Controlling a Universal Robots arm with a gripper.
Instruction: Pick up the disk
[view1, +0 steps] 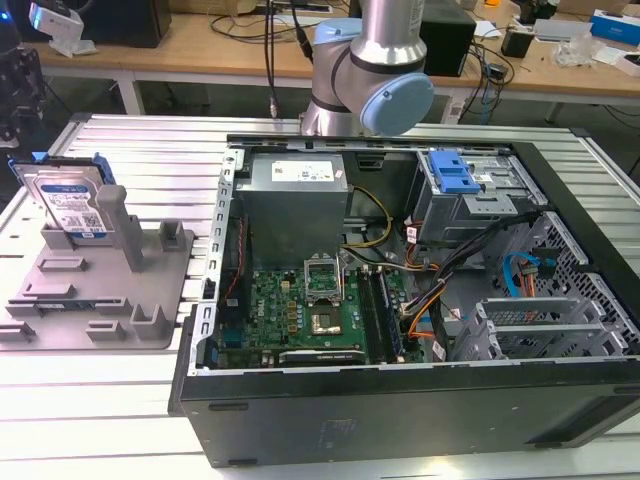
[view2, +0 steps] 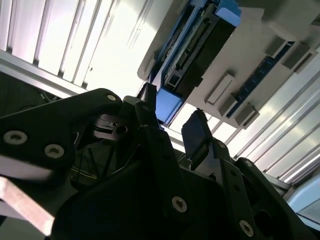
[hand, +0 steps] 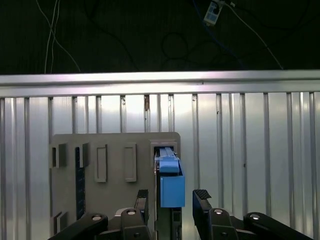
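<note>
In the exterior view, the disk (view1: 66, 200) stands on edge in the grey fixture (view1: 110, 300). It leans a little and its label faces the camera, at the exterior view's left, on the slatted metal table (view1: 120, 140). The open computer case (view1: 400, 300) lies well apart from it toward the exterior view's right, and the arm (view1: 375, 60) rises behind the case.

In the second wrist view, the gripper (view2: 172, 120) hangs over the fixture (view2: 250, 55) with its 2 dark fingers (view2: 196, 134) spread wide. The blue end of the disk (view2: 197, 47) shows in the gap between them. We see no contact on either side.

In the first wrist view, we look down along the gripper (hand: 172, 199) at the disk (hand: 171, 186), which is seen edge-on as a blue strip at the fixture's (hand: 110, 165) edge. The strip sits about midway between the 2 fingertips (hand: 202, 197), with bare space on both sides. We cannot tell from here whether the tips have reached the level of the disk's top edge.

We judge the step in hand to be the approach. The pincer is lined up over the disk, open and holding nothing, and the pick is not yet made. A grasp here calls for keeping the disk centred in the gap and having the pads meet its 2 flat faces squarely. It also calls for clearing the fixture's upright posts, since an off-centre squeeze could tip the leaning disk.
</note>
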